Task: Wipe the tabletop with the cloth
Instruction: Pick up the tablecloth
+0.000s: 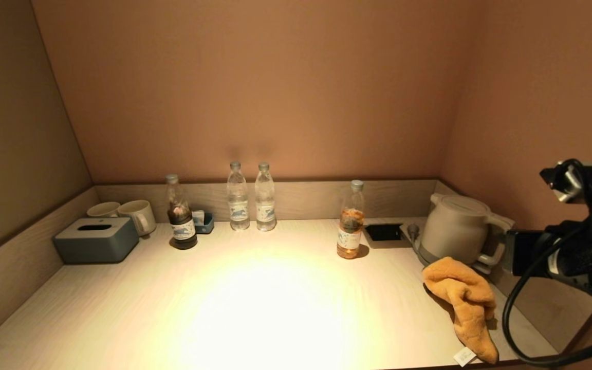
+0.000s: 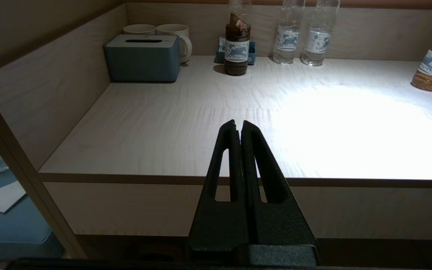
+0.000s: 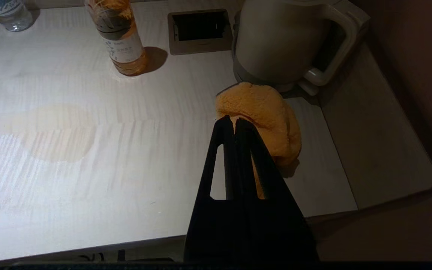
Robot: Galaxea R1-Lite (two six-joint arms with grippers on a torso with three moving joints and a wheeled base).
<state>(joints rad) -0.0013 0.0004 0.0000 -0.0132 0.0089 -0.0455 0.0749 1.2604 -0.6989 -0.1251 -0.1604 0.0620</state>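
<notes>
Right claw closed above one cloth – left claw closed; four bottles.

Fluffy cloth; matt wood-grain tabletop.

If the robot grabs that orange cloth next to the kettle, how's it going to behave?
The orange cloth lies crumpled in soft folds, so it will likely flop and drape from the grip. It looks fluffy, probably light. One end touches the kettle, which seems unlikely to shift.
</notes>
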